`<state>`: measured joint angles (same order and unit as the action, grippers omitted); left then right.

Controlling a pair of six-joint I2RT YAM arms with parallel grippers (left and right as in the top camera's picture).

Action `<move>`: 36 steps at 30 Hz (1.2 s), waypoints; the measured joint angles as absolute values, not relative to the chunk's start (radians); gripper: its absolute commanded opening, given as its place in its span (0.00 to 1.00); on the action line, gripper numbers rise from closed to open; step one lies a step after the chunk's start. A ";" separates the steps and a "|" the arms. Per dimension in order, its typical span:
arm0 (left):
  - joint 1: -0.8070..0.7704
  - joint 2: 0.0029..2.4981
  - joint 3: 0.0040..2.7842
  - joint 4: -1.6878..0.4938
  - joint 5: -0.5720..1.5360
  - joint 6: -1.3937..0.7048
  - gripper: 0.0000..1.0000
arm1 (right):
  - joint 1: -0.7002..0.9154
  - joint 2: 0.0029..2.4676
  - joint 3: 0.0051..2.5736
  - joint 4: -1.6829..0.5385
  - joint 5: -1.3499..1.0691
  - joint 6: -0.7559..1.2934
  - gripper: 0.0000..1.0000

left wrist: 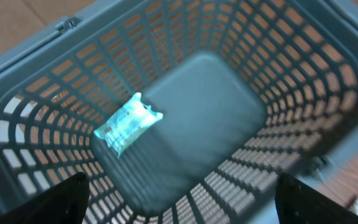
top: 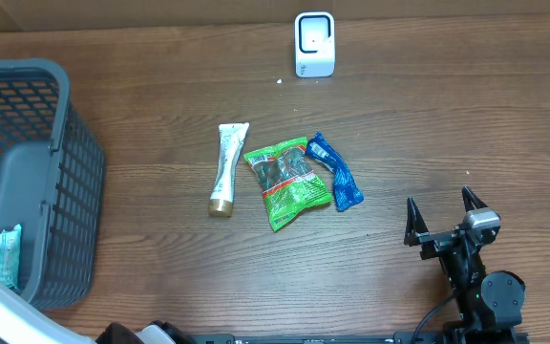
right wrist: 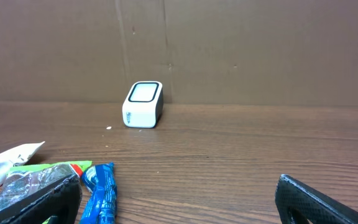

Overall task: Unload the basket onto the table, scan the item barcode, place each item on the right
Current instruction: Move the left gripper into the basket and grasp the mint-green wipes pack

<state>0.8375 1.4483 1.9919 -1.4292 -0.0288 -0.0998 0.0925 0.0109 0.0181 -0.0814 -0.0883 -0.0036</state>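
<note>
Brown wood worktop (top: 447, 115), three items lying loose near the middle: a white tube (top: 227, 168) with a gold cap at its near end, a green packet (top: 287, 183) just beside it to the right, and a blue packet (top: 335, 171) up against the green packet's right edge, looks like touching. None of the three is held. The white scanner (top: 314, 44) stands upright at the far edge of the worktop, well apart from the items, with a cardboard wall (right wrist: 260, 50) right behind it in the right wrist view. The right end effector (top: 439, 201) sits low at the near right, fingers spread wide with nothing between them, pointing toward the scanner and apart from the blue packet; in its wrist view the item cluster is at lower left, partly behind the left finger. A grey mesh basket (top: 79, 182) is on the left side of the worktop, with one pale teal packet (left wrist: 128, 123) lying flat on its floor near one wall. The left end effector (left wrist: 180, 186) hangs above the basket looking down into it, fingers wide apart and empty, clear of the teal packet. The left wrist view is a bit blurred, so the packet's print is not readable. From overhead the left end effector is hard to pick out at the left edge. No barcode is visible on any item from these angles.
</note>
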 measured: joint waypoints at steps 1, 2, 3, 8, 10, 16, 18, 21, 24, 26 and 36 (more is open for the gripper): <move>0.841 1.459 1.977 -1.400 -0.027 -0.096 0.88 | 0.093 0.011 0.018 -0.081 -0.088 -0.003 1.00; 0.841 1.469 1.966 -1.374 -0.024 -0.093 0.88 | 0.093 0.011 0.018 -0.081 -0.088 -0.004 1.00; 0.840 1.481 1.955 -1.354 -0.020 -0.091 0.87 | 0.093 0.011 0.018 -0.080 -0.088 -0.004 1.00; 0.840 1.569 1.906 -1.337 -0.031 -0.078 0.79 | 0.093 0.011 0.018 -0.081 -0.088 -0.004 1.00; 0.840 1.599 1.870 -1.333 -0.056 -0.080 0.79 | 0.093 0.011 0.018 -0.081 -0.088 -0.003 1.00; 0.840 1.649 1.695 -1.254 -0.134 -0.074 0.82 | 0.093 0.011 0.018 -0.081 -0.088 -0.004 1.00; 0.840 1.650 1.625 -1.215 -0.173 -0.070 0.88 | 0.093 0.011 0.018 -0.081 -0.088 -0.004 1.00; 0.840 1.650 1.533 -1.143 -0.242 -0.067 0.93 | 0.093 0.011 0.018 -0.081 -0.088 -0.004 1.00; 0.841 1.651 1.454 -1.054 -0.287 -0.046 0.97 | 0.093 0.011 0.018 -0.081 -0.088 -0.004 1.00; 0.845 1.651 1.399 -0.991 -0.304 -0.014 0.98 | 0.093 0.011 0.018 -0.081 -0.088 -0.003 1.00; 0.845 1.652 1.195 -0.754 -0.334 0.212 0.91 | 0.093 0.011 0.018 -0.081 -0.088 -0.004 1.00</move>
